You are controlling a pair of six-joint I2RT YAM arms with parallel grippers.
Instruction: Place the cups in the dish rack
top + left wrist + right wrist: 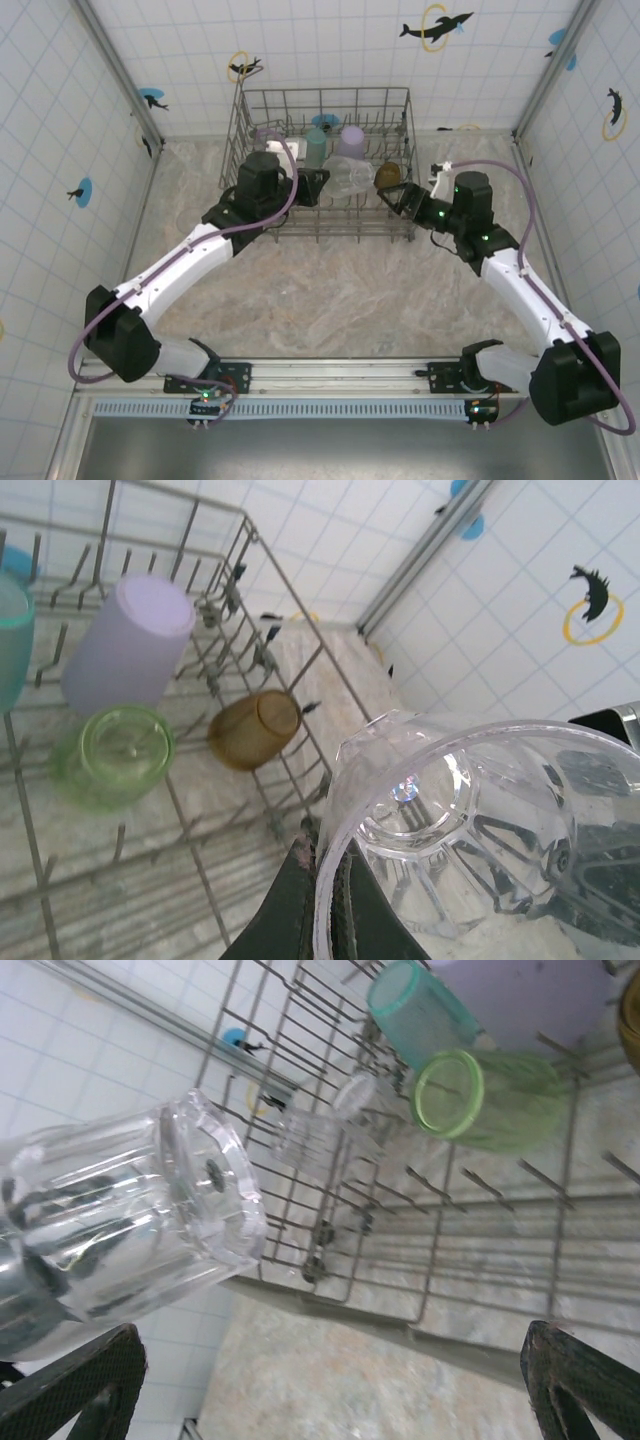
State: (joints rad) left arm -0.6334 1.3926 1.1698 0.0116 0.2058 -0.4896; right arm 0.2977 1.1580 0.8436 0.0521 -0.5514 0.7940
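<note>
Gripping a clear cup (470, 830) by its rim w/ our left pincer (325, 870), dish rack (300, 108) below it; our right pincer (335, 1380) gapes wide, rack just ahead.

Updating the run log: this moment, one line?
left gripper: shut on clear plastic tumbler | right gripper: open | grey wire dish rack: teal plastic cup, lavender cup, green cup, amber cup
</note>
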